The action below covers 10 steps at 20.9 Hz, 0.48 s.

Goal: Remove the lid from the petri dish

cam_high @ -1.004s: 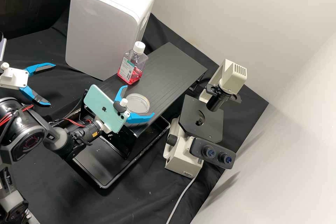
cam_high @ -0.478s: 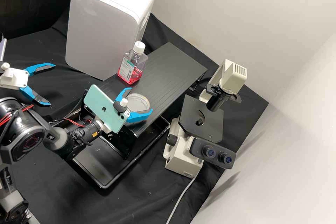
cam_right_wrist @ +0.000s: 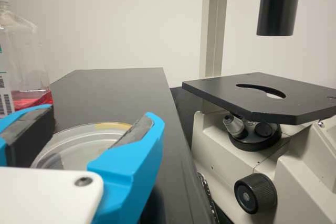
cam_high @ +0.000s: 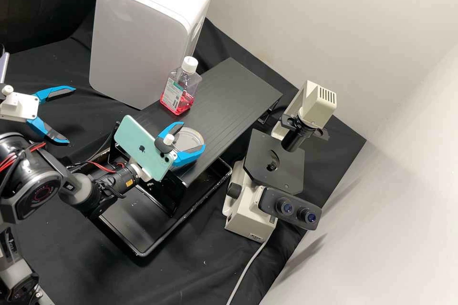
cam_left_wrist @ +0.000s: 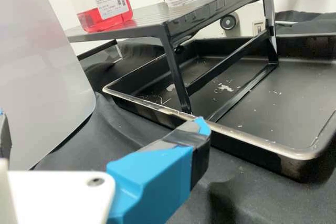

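Clear petri dish (cam_high: 187, 139), black ribbed platform (cam_high: 229, 90), red-filled flask (cam_high: 177, 96).

We count two grippers, the left gripper (cam_high: 68, 114) and the right gripper (cam_high: 192, 137), and four blue fingers (cam_high: 55, 90) between them, two on each. On the bench (cam_high: 214, 271) we count one dish (cam_right_wrist: 73, 145), one bottle (cam_high: 180, 86), one rack (cam_high: 229, 90), one tray (cam_high: 129, 219), one microscope (cam_high: 281, 171), one white box (cam_high: 143, 24) and one phone (cam_high: 143, 147). The microscope has two eyepieces (cam_high: 287, 208). The bottle has one cap (cam_high: 190, 62).

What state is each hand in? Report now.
Left hand: open, empty.
Right hand: partly open, closing around the clear round plastic petri dish lid.
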Each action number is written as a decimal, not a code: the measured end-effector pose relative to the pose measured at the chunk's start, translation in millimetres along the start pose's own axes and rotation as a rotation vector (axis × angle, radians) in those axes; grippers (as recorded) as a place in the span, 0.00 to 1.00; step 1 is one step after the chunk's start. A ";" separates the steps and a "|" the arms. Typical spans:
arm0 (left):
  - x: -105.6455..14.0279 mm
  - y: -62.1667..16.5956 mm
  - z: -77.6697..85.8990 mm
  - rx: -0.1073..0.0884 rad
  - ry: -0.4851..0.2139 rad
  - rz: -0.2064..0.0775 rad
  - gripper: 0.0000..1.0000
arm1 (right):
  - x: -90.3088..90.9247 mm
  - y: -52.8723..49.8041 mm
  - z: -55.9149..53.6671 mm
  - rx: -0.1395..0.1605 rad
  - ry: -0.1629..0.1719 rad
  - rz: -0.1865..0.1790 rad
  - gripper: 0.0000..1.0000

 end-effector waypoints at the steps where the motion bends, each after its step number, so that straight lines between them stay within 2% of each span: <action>1: 0.0 0.0 0.0 0.000 0.000 0.000 1.00 | 0.0 0.0 0.0 0.000 0.000 0.000 0.00; 4: 0.0 0.0 0.0 0.000 0.000 0.000 1.00 | 0.0 0.0 0.0 0.000 0.000 0.000 0.00; 5: 0.0 0.0 0.0 0.000 0.000 0.000 1.00 | 0.0 0.0 0.0 0.000 0.000 0.000 1.00; 10: 0.0 0.0 0.0 0.000 0.000 0.000 1.00 | 0.0 0.1 0.1 0.001 -0.001 0.001 1.00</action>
